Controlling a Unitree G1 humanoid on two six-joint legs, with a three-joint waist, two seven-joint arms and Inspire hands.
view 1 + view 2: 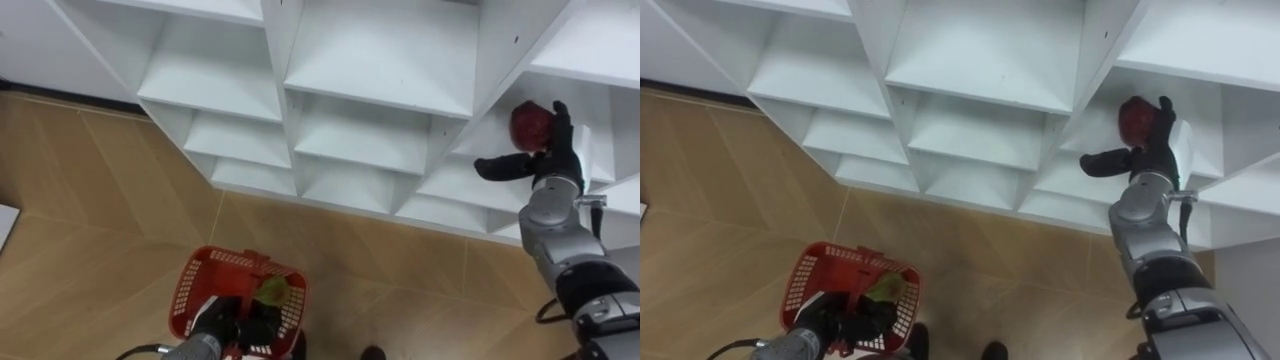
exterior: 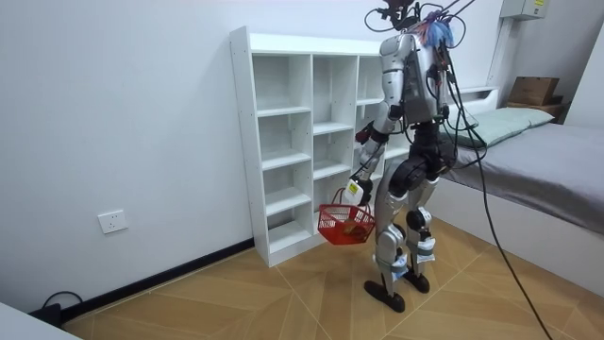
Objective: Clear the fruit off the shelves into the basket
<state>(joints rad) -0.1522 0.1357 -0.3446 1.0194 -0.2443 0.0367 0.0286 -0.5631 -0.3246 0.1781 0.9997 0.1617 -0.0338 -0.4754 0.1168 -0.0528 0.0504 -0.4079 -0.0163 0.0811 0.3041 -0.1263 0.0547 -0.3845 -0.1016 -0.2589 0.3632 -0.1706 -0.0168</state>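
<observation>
The red fruit sits on a shelf in a compartment at the right side of the closet, as the robot faces it. The robot's right hand is reached in against it: the fingers stand straight up along the fruit's right side and the thumb is spread wide away from it, so nothing is clamped round it yet, as far as I can judge. Standing close before the closet, the robot hangs a red basket low in front of the bottom shelves from its left hand, whose fingers look curled round the handle; a green fruit lies inside. To take the fruit cleanly I'd want the thumb brought in opposite the fingers, the palm settled against the fruit before closing, then a straight pull out of the compartment, clear of the divider, before lowering toward the basket.
</observation>
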